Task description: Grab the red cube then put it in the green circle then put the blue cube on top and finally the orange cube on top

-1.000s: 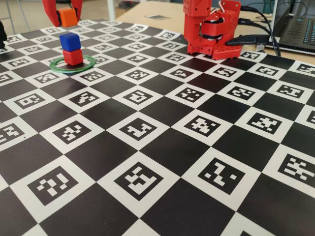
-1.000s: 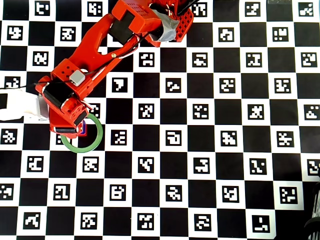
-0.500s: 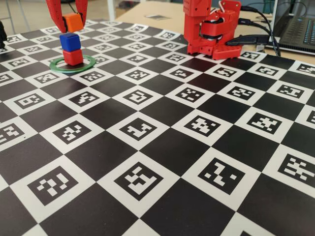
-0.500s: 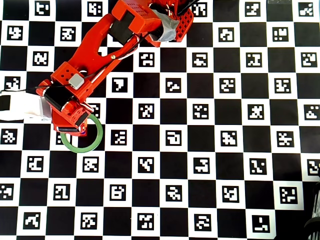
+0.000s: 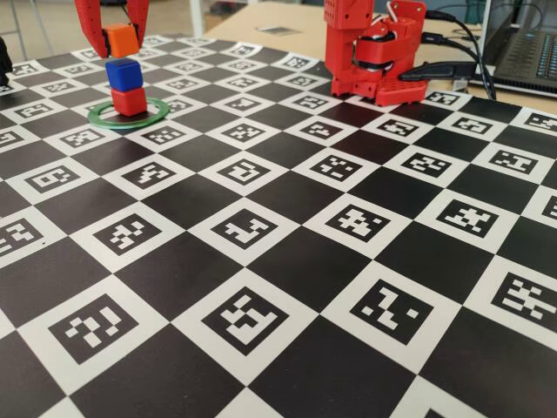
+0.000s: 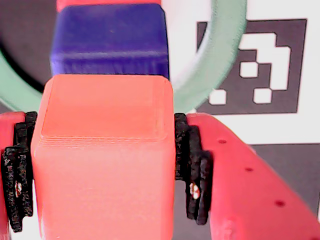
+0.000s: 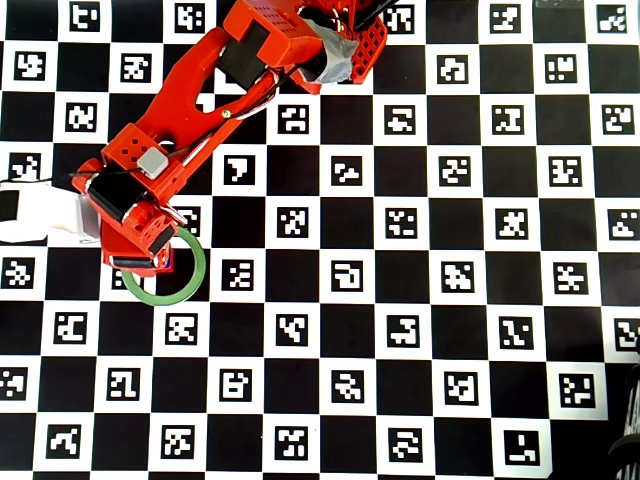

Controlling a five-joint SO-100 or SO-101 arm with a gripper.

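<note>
1. Orange plastic fills the lower left of the wrist view: the orange cube [image 6: 102, 155] sits clamped between the gripper's [image 6: 102, 170] two red fingers, their black pads pressed on its left and right faces.
2. In the fixed view the orange cube [image 5: 121, 40] hangs at the upper left of the frame, just above the blue cube [image 5: 124, 73], with a thin gap that I judge not yet closed.
3. The blue cube rests on the red cube [image 5: 129, 101], which stands inside the green circle [image 5: 157, 117] on the checkered surface [image 5: 287, 261].
4. In the wrist view the blue cube [image 6: 110, 40] shows beyond the orange one, so alignment looks close but perhaps slightly offset.
5. To do this step well: centre the orange cube squarely over the blue top, lower slowly until faces meet, then part the fingers gently so the stack is not nudged.
6. The overhead view hides the stack under the arm [image 7: 200, 120].
</note>
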